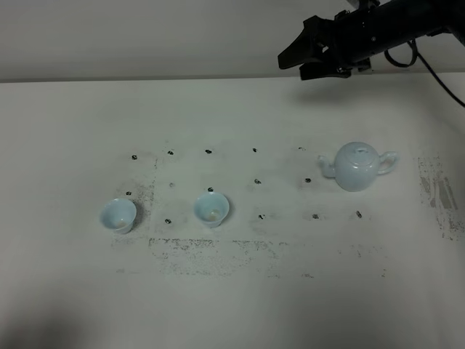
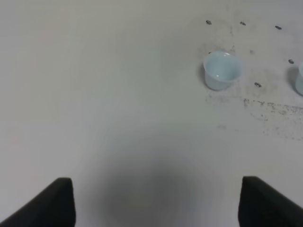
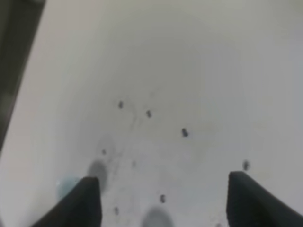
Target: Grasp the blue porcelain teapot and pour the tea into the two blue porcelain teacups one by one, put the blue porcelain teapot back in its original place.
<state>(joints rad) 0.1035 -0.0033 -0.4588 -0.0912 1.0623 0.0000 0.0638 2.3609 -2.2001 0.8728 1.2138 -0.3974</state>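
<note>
The blue porcelain teapot stands upright on the right of the white table, lid on, spout to the left. The two blue porcelain teacups stand upright to its left: one at far left and one nearer the middle. The left wrist view shows the far-left cup and the edge of the other. My right gripper hangs open and empty above the table's far edge, behind and left of the teapot; it also shows in the right wrist view. My left gripper is open and empty over bare table.
The white table carries small black marker dots in a grid and scuffed dark smudges. The right arm's cable hangs at top right. The right wrist view is blurred.
</note>
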